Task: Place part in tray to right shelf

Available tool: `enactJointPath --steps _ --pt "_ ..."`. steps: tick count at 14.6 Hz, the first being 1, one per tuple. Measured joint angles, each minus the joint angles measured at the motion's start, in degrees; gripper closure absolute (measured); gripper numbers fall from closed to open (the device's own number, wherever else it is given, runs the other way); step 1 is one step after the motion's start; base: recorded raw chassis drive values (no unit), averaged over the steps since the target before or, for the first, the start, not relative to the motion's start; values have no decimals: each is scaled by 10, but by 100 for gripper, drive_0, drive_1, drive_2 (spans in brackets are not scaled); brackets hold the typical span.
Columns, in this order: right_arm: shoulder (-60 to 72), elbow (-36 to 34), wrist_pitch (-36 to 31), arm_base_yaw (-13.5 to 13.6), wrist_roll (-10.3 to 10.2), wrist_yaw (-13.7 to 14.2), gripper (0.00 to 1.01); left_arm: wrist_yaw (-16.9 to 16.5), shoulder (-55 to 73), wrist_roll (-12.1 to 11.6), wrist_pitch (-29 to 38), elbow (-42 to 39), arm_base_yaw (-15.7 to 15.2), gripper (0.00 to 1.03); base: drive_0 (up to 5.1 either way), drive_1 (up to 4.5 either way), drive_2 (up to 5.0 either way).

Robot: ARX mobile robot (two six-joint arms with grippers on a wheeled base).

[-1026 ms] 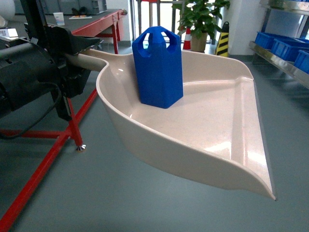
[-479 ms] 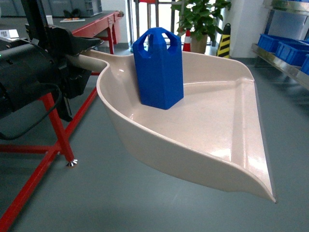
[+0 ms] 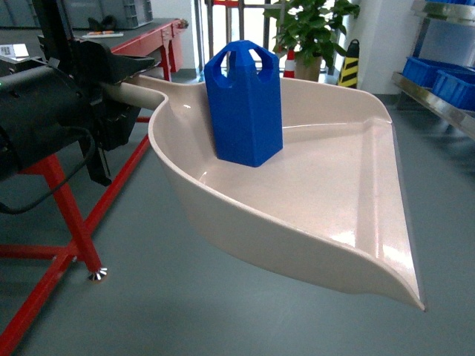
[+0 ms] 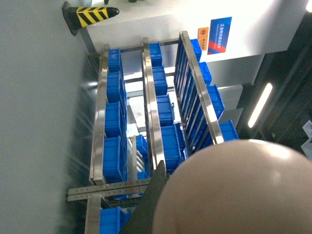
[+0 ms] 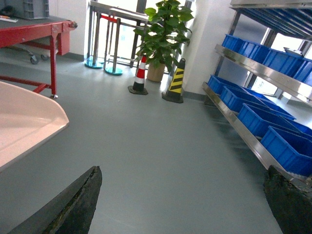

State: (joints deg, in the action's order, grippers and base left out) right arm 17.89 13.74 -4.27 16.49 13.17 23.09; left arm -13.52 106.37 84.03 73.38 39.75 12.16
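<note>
The small bright-blue boxy plastic part [image 3: 244, 104] with its tapered, cut-out top stands upright in the large glossy beige dustpan-shaped tray [image 3: 334, 193], toward the handle end and near the curved back rim. The tray is held in the air above the grey floor by its long handle, which runs into the black left gripper [image 3: 111, 81]. The fingers seem to be clamped on the handle, though the contact itself is hidden behind the gripper body.

The right gripper [image 5: 185, 200] carries nothing: its dark fingers are spread wide, one at each lower corner of the right wrist view, with bare floor between them.

The stainless-steel right shelf [image 5: 253, 141], bearing rows of blue plastic crates [image 5: 287, 146], lies well apart from the tray, beyond its flat front lip and off to the right.

So the part is loaded and being carried, but the delivery looks unfinished: the tray must still reach the shelf and the part be put onto it.
</note>
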Motion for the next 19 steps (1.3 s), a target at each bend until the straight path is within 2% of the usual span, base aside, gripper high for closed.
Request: enactJointPath --steps 6,9,19 --pt "0 0 -1 0 0 0 3 0 0 0 2 0 0 91 -2 431 -435" --pt "7 0 4 0 0 -2 3 5 0 0 -4 0 -7 91 -157 -157 -157" --pt "0 0 0 0 0 -1 3 0 0 0 -1 1 0 91 -166 -166 -166"
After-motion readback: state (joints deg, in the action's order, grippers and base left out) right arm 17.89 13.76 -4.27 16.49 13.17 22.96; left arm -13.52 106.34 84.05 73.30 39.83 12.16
